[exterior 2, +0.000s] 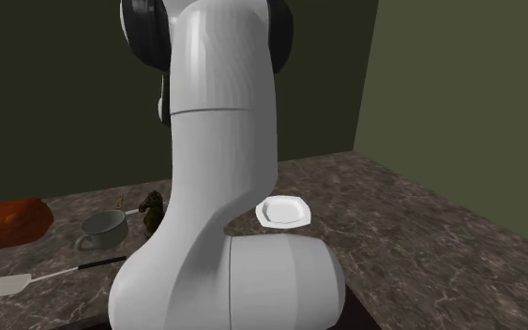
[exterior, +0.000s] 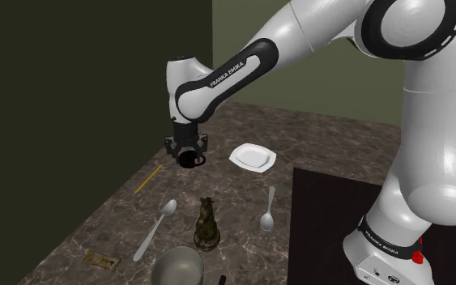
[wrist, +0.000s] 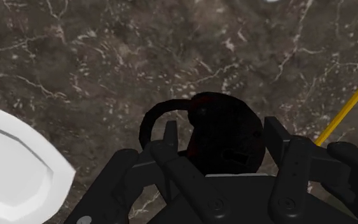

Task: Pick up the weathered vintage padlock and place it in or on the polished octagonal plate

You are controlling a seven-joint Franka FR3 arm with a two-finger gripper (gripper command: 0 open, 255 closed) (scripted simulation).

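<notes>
brass bit (exterior: pixel 102 260): small, flat and brownish, far left on the worktop (exterior: pixel 331 138) in the shoulder view. I can't tell what it is.
yellow stick (exterior: pixel 148 178): thin, lying flat, left of my hand and apart from it.
long spoon (exterior: pixel 155 229): grey, lying flat between the stick and the figurine.
pot (exterior: pixel 177 267): grey and round, at the shoulder view's lower edge. The second exterior view shows a side handle.
my hand (exterior: pixel 189 155): points down above the dark marbled worktop. My fingers (wrist: pixel 285 159) are open around the padlock, one on each side of its body.
padlock (wrist: pixel 225 130): almost black, with a round body and a curved shackle sticking out sideways. I'm not gripping it yet and it seems to be on the surface. In the shoulder view it's near the plate's left side, not over it.
figurine (exterior: pixel 207 225): dark greenish-brown and upright, nearer the camera than my hand, between the two spoons.
plate (exterior: pixel 253 156): white, octagonal, with a raised rim. It lies flat, right of my hand.
short spoon (exterior: pixel 268 209): grey, nearer the camera than the plate, just beside the stand.
stand (exterior: pixel 323 227): dark box at lower right, with my base on it.
second exterior view: a white spatula (exterior 2: pixel 8 284) and a reddish-brown loaf-shaped thing (exterior 2: pixel 4 220) lie far left. My arm blocks the middle, and the plate is at its right.
</notes>
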